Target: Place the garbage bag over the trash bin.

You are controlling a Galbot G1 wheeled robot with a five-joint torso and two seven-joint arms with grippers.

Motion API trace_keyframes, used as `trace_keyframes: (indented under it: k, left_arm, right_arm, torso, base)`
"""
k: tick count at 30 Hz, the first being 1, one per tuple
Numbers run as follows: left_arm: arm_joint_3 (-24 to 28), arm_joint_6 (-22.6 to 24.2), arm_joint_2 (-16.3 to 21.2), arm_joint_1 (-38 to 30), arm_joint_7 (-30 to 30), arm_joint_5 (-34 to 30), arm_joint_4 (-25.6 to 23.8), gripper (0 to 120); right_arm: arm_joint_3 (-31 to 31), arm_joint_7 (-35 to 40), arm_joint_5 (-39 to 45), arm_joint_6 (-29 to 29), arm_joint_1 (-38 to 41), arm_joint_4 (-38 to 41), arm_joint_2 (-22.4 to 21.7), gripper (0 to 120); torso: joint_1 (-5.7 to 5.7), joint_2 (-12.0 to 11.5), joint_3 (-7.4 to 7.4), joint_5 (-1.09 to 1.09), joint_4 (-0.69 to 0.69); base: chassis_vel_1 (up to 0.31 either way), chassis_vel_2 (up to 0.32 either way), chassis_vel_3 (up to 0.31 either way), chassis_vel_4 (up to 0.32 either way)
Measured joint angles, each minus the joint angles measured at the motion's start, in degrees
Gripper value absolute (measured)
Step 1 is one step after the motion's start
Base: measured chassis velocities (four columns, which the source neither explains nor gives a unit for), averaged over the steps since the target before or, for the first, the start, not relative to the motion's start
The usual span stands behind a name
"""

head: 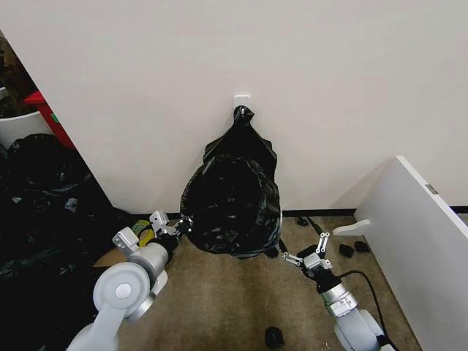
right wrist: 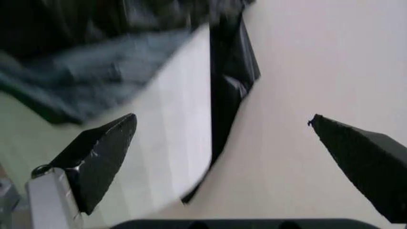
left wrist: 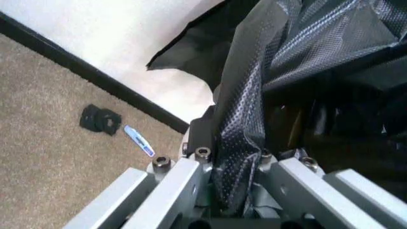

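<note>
The garbage bag (head: 232,205) is the biggest thing here: a glossy, crinkled black sack hanging against the pale wall, its top gathered at a small white hook (head: 242,99), its open mouth spread round over the bin. In the right wrist view a smooth cream-white wall, apparently the trash bin (right wrist: 181,119), shows with black film around it, so the bin seems to sit inside the drape.

The left claw (head: 178,224) is at the bag's lower left edge, clamped on a fold of thin film that looks greyish and finely dimpled up close (left wrist: 239,143). The right claw (head: 306,256) hovers low at the bag's right side, its dark fingertips (right wrist: 105,152) spread wide and holding nothing.

I'd say the right claw needs a firm pinch of the opposite edge, then both should draw the mouth apart evenly; film this thin would likely tear or slip under a jerk.
</note>
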Motion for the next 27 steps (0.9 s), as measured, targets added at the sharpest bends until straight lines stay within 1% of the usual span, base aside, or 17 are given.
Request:
trace_keyframes:
  k: [2,3,4,6,8,9,11,13,14,16,18,19,21,24,25,26,27]
  left_arm:
    - [0.09,-0.34,0.04,-0.06,0.21,0.54,0.58,0]
    - [0.23,-0.73,0.10,-0.06,0.49,1.13,0.93,0]
    - [0.23,-0.73,0.10,-0.06,0.49,1.13,0.93,0]
    - [0.98,-2.66,0.39,0.17,1.63,3.75,1.83,0]
    - [2.42,-6.07,0.85,0.87,3.58,8.47,2.55,0]
    - [2.42,-6.07,0.85,0.87,3.58,8.47,2.55,0]
    - [3.58,-10.09,1.04,1.63,5.50,13.95,2.66,0]
    - [4.31,-13.21,1.02,2.03,7.20,18.39,2.66,0]
    - [4.31,-13.21,1.02,2.03,7.20,18.39,2.66,0]
    - [5.04,-16.27,0.87,2.32,9.26,22.93,3.04,0]
    - [5.44,-18.15,0.77,2.55,10.74,25.84,3.40,0]
    - [5.74,-19.55,0.76,2.80,11.85,27.78,3.69,0]
    - [5.90,-20.24,0.76,2.93,12.47,28.68,3.88,0]
    - [6.63,-23.16,0.78,3.25,15.44,32.17,5.07,0]
    - [6.63,-23.16,0.78,3.25,15.44,32.17,5.07,0]
    - [7.00,-23.87,0.74,3.26,16.21,33.01,5.42,0]
    - [7.82,-24.66,0.66,3.20,16.90,34.02,5.94,0]
  right_arm:
    - [1.88,-2.53,2.04,1.45,-0.07,-0.23,-0.22,100]
    - [3.32,-2.36,2.14,1.03,0.01,-0.62,-0.22,100]
    - [3.32,-2.36,2.14,1.03,0.01,-0.62,-0.22,100]
    - [5.54,0.63,2.39,-1.55,0.19,-1.08,-0.43,100]
    - [5.45,3.05,7.73,-5.55,-0.49,1.14,-1.14,100]
    - [5.45,3.05,7.73,-5.55,-0.49,1.14,-1.14,100]
    - [3.06,3.32,17.27,-9.55,-1.92,6.93,-1.63,100]
    - [-0.41,2.78,24.81,-12.96,-3.08,12.16,-1.67,100]
    - [-0.41,2.78,24.81,-12.96,-3.08,12.16,-1.67,100]
    - [-4.63,1.44,28.99,-14.73,-3.76,16.64,-1.59,94]
    - [-7.86,0.36,30.46,-15.69,-4.07,19.30,-1.77,88]
    - [-10.33,-0.35,30.94,-16.52,-4.11,21.13,-2.19,81]
    - [-11.39,-0.71,30.97,-16.91,-4.06,21.88,-2.47,81]
    - [-14.77,-0.95,29.34,-19.85,-3.10,23.85,-3.66,65]
    - [-14.77,-0.95,29.34,-19.85,-3.10,23.85,-3.66,65]
    - [-15.69,0.00,27.65,-21.24,-2.55,24.06,-3.96,60]
    - [-16.99,2.15,24.15,-23.39,-1.64,24.08,-4.34,54]
  torso:
    - [0.00,0.00,0.00,0.00,0.00]
    - [0.00,0.00,0.00,0.00,0.01]
    - [0.00,0.00,0.00,0.00,0.01]
    - [0.00,0.00,0.00,-0.01,-0.01]
    - [0.00,0.00,0.01,0.01,-0.01]
    - [0.00,0.00,0.01,0.01,-0.01]
    - [0.00,0.00,0.00,-0.05,-0.01]
    - [0.00,0.00,0.00,0.01,0.01]
    - [0.00,0.00,0.00,0.01,0.01]
    - [0.00,0.00,0.00,-0.03,0.00]
    - [0.00,0.00,0.00,-0.01,0.00]
    - [0.00,0.00,0.00,-0.02,0.01]
    - [0.00,0.00,0.00,-0.02,0.01]
    - [0.00,0.00,0.00,-0.02,0.00]
    - [0.00,0.00,0.00,-0.02,0.00]
    - [0.00,0.00,0.00,-0.02,0.00]
    - [0.00,0.00,0.00,0.00,0.01]
  base:
    - [0.000,0.000,0.000,0.000]
    - [0.000,0.000,0.000,0.000]
    - [0.000,0.000,0.000,0.000]
    - [0.000,0.000,0.000,0.000]
    - [0.000,0.000,0.000,0.000]
    - [0.000,0.000,0.000,0.000]
    - [0.000,0.000,0.000,0.000]
    - [0.000,0.000,0.000,0.000]
    - [0.000,0.000,0.000,0.000]
    - [0.000,0.000,0.000,0.000]
    - [0.000,0.000,0.000,0.000]
    - [0.000,0.000,0.000,0.000]
    - [0.000,0.000,0.000,0.000]
    - [0.000,0.000,0.000,0.000]
    - [0.000,0.000,0.000,0.000]
    - [0.000,0.000,0.000,0.000]
    - [0.000,0.000,0.000,0.000]
